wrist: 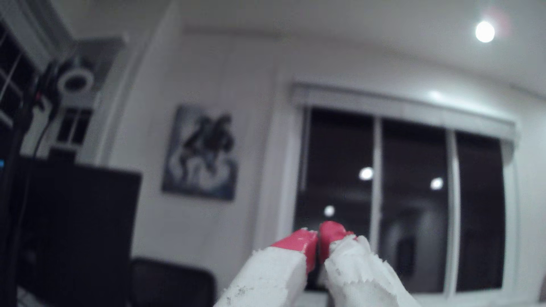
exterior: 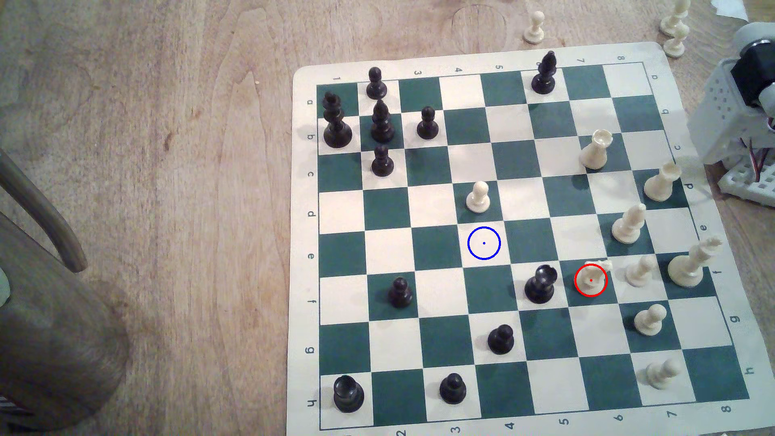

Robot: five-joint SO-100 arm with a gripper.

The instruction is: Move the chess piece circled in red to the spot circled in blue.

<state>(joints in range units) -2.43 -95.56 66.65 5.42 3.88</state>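
A short cream-white knight, the chess piece circled in red [exterior: 592, 277], stands on a dark green square of the board [exterior: 419, 419] toward the exterior view's right. The spot circled in blue [exterior: 484, 243] is a bare cream square two files toward the exterior view's left and one row up. A black rook [exterior: 540, 284] stands just beside the knight, on its left in that view. In the wrist view my gripper [wrist: 318, 236] points up at the room, its red-tipped white fingers [wrist: 298, 240] pressed together with nothing between them. The arm's white base [exterior: 738, 121] sits off the board's right edge.
A cream pawn [exterior: 478, 197] stands on the square just above the blue ring. Several cream pieces line the board's right side, such as a pawn [exterior: 639, 270] beside the knight. Black pieces crowd the upper left and lower rows. A shiny metal jug or kettle is at far left.
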